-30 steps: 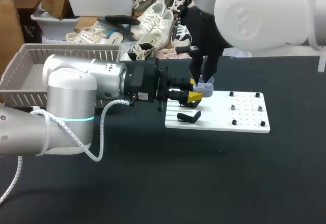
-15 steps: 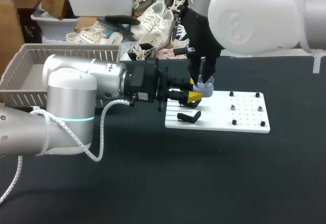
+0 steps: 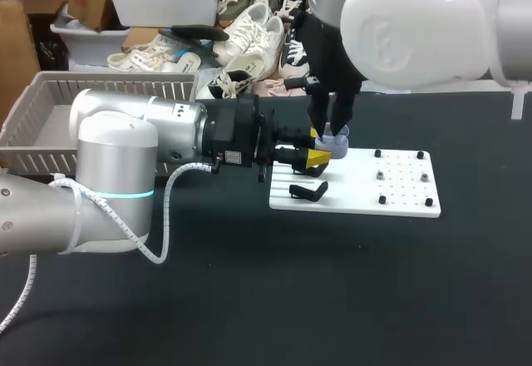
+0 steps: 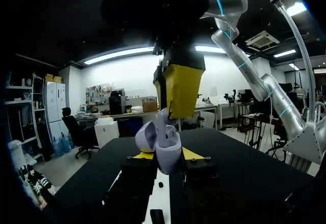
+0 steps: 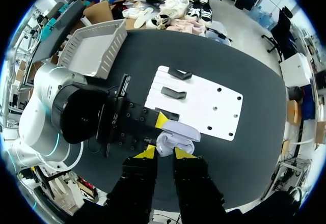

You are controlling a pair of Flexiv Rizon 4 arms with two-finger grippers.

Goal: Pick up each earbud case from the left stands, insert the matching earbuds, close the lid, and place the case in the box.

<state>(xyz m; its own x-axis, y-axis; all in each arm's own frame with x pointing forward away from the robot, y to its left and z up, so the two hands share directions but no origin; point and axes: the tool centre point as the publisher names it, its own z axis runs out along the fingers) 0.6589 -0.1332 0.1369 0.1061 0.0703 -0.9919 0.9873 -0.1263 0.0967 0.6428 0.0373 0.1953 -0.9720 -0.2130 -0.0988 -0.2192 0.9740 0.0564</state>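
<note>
Leaves the grey basket (image 3: 50, 100) at far left for the finished case. Pinches the lavender earbud case (image 4: 168, 159) from both sides with the left gripper (image 3: 316, 159), above the white board's (image 3: 399, 193) left end, lid (image 4: 145, 136) tipped open and mouth upward for access. Hangs the right gripper (image 5: 164, 152) straight over it, seemingly pinching an earbud (image 4: 163, 119) at the mouth, lined up for seating
</note>
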